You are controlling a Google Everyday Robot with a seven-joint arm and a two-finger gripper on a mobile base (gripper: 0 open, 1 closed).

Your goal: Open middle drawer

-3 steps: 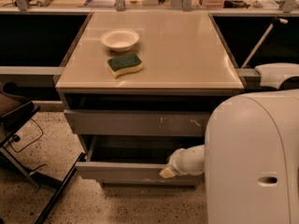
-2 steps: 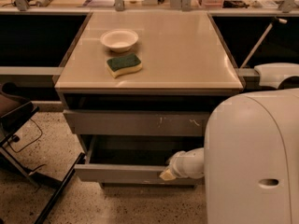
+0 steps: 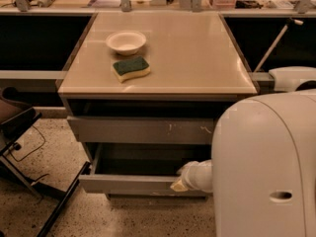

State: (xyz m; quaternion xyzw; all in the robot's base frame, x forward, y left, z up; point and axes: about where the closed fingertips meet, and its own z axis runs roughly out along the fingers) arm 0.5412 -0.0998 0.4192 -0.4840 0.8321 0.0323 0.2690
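middle drawer (image 3: 128,184) stands pulled out
my gripper (image 3: 180,182) sits at its front rim; i cannot tell its grip.

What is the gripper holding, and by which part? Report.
Cannot be told. The white gripper sits at the top edge of the plain front of the wide grey middle drawer, toward its right end, but whether it grips that edge is hidden.

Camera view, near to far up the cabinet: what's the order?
Middle drawer, pulled out, with the gripper at the right end of its front → scratched drawer front → green-topped sponge → white bowl.
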